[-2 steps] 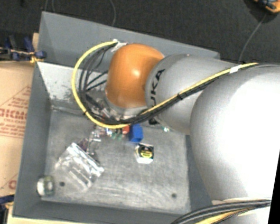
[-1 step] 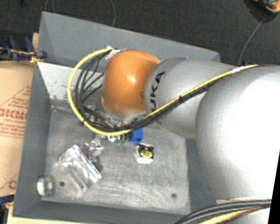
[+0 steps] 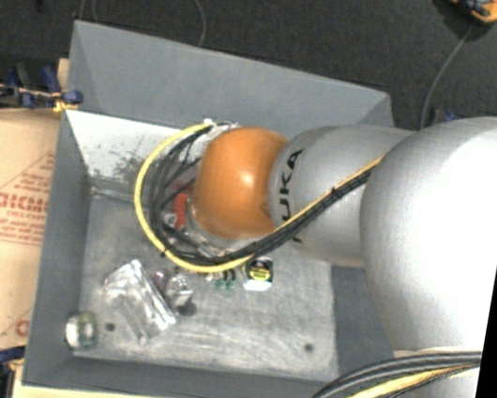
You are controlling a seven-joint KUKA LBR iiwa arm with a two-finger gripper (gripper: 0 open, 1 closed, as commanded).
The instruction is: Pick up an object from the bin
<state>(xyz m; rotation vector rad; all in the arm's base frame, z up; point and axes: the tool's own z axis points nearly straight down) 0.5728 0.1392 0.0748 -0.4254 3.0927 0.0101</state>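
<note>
The silver-grey, thick-jointed metal arm is extended in from the right, and its last link is angled down and to the left. The wrist is capped by a rounded, glossy orange cover. Black and yellow cables are looped round the cover's left side and led back along the arm. The dark gripper is largely hidden beneath the cover.

We see arm cut off at bottom edge. Orange cover and cable loop hide middle of bin floor from us. Yellow-and-black thing half under cable, kind unclear. Green bit beside it too small to name. Clear crumpled thing: we cannot make out shape. Dark piece touching or just beside it, cannot tell which.
</note>
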